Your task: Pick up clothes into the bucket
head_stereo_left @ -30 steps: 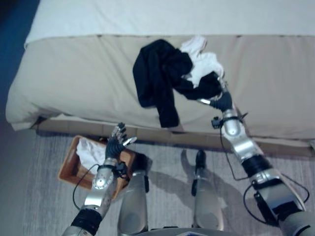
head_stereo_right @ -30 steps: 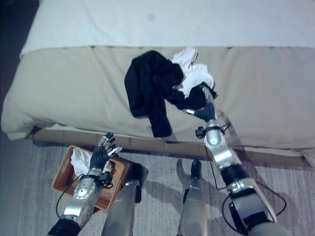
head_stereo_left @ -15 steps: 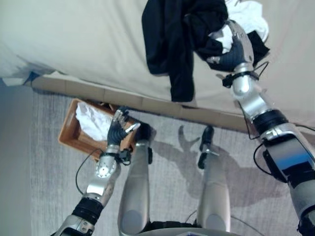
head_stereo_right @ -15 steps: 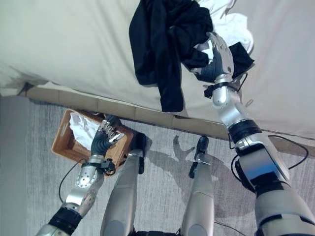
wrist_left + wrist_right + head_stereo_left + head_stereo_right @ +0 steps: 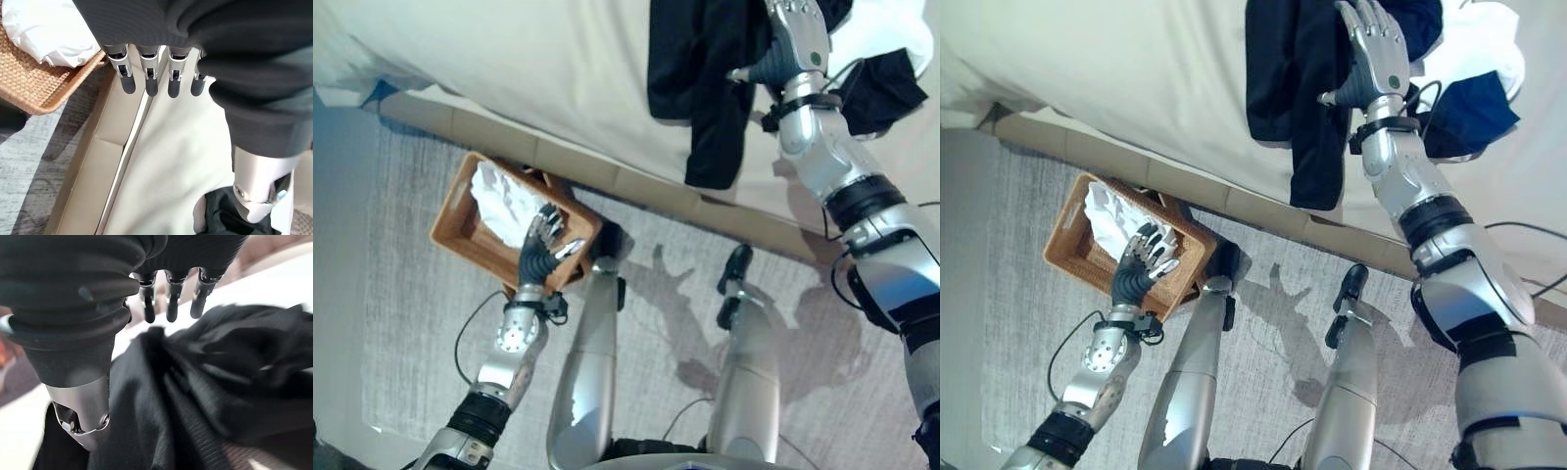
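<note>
A black garment (image 5: 1298, 88) lies bunched on the bed and reaches almost to its edge. My right hand (image 5: 1376, 54) moves just above it, open; its straight fingers (image 5: 171, 303) stretch over the dark cloth (image 5: 220, 396). Beside it lie a white garment (image 5: 1489, 39) and another dark piece (image 5: 1469, 113). On the floor stands a woven brown basket (image 5: 460, 235) holding a white cloth (image 5: 509, 201). My left hand (image 5: 546, 253) hovers open at the basket's near rim, holding nothing, fingers (image 5: 149, 73) straight.
The bed (image 5: 509, 59) has a beige cover and takes up the far side, with a wooden base board (image 5: 558, 162) along the floor. A grey rug (image 5: 401, 343) covers the floor around the basket.
The camera has tipped and turned, shifting the whole picture. My right hand has reached further over the black garment with its fingers straightened. The left hand stays by the basket.
</note>
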You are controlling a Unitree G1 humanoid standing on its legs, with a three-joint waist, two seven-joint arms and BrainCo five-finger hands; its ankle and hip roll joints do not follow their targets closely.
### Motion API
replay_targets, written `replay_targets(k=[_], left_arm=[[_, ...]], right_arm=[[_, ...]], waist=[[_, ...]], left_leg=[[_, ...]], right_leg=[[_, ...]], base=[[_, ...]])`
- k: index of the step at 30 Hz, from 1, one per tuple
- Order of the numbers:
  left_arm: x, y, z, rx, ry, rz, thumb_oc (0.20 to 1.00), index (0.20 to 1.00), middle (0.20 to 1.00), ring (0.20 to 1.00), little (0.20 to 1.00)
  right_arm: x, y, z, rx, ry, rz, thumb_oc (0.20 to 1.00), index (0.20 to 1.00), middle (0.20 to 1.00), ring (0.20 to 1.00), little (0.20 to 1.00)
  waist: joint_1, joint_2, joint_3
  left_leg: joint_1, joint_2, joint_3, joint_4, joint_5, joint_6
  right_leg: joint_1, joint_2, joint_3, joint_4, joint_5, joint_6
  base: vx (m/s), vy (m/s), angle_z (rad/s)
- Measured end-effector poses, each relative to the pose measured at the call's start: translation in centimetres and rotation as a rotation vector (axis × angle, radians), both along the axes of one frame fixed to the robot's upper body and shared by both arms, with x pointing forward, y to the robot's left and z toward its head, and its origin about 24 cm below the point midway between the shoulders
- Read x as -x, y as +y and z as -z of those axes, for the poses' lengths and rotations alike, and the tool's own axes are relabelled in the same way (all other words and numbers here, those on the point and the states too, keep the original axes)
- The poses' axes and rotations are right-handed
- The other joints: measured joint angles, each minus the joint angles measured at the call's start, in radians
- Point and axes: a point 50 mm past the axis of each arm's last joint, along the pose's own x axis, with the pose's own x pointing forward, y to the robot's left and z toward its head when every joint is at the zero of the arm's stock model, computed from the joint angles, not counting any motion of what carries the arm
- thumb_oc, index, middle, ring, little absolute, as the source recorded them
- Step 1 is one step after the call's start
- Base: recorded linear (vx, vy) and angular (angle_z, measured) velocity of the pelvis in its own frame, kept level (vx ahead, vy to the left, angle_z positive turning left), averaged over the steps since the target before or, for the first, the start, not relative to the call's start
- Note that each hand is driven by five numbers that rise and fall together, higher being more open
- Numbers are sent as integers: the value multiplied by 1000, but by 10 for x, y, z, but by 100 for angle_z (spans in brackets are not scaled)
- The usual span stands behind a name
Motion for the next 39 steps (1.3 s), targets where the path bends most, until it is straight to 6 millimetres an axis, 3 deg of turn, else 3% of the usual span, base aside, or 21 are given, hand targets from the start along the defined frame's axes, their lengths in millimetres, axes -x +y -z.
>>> replay_targets(k=[7,15,17,18,23,26,33,39], left_arm=[[-2,0,-11,-6,-43,7,1000,1000,1000,1000,1000],[-1,-4,-18,-3,-64,27,1000,1000,1000,1000,1000],[-2,-4,-18,-4,-65,29,1000,1000,1000,1000,1000],[-2,-4,-19,-6,-67,32,1000,1000,1000,1000,1000],[-3,-4,-20,-11,-69,41,1000,1000,1000,1000,1000],[-3,-5,-20,-11,-71,41,1000,1000,1000,1000,1000],[-5,-6,-21,-14,-67,45,1000,1000,1000,1000,1000],[-6,-5,-21,-10,-62,34,1000,1000,1000,1000,1000]], right_arm=[[-9,-21,5,47,86,166,1000,1000,1000,1000,1000],[-11,-37,10,73,175,264,1000,1000,1000,1000,1000],[-12,-38,10,72,185,272,520,520,520,520,520],[-11,-40,8,69,187,283,200,200,200,200,200],[-7,-51,-10,61,181,314,200,200,200,200,200],[-6,-56,-11,58,187,325,200,200,200,200,200],[-7,-54,-11,51,195,317,200,200,200,200,200],[-11,-42,10,-19,228,229,200,200,200,200,200]], waist=[[29,-1,0],[32,-1,-1],[32,-1,-1],[34,-1,-1],[46,-1,-1],[56,-1,-1],[55,-1,-1],[48,-2,-1]], left_leg=[[-31,-21,-20,9,0,0],[-45,-37,-27,8,1,1],[-45,-39,-27,8,1,1],[-45,-40,-27,8,1,1],[-45,-39,-27,7,1,1],[-45,-39,-26,6,1,1],[-41,-39,-21,7,2,1],[43,-28,-15,-20,5,0]], right_leg=[[-14,-21,-23,18,-13,3],[-28,-37,-29,32,-24,8],[-28,-40,-29,33,-25,9],[-28,-40,-29,33,-25,9],[-28,-40,-29,32,-26,9],[-28,-41,-29,31,-26,9],[-26,-41,-27,28,-25,9],[60,-32,-31,-9,-18,14]], base=[[4,6,11],[7,11,6],[1,10,2],[0,0,0],[0,0,0],[0,0,0],[0,0,0],[-21,-14,-4]])
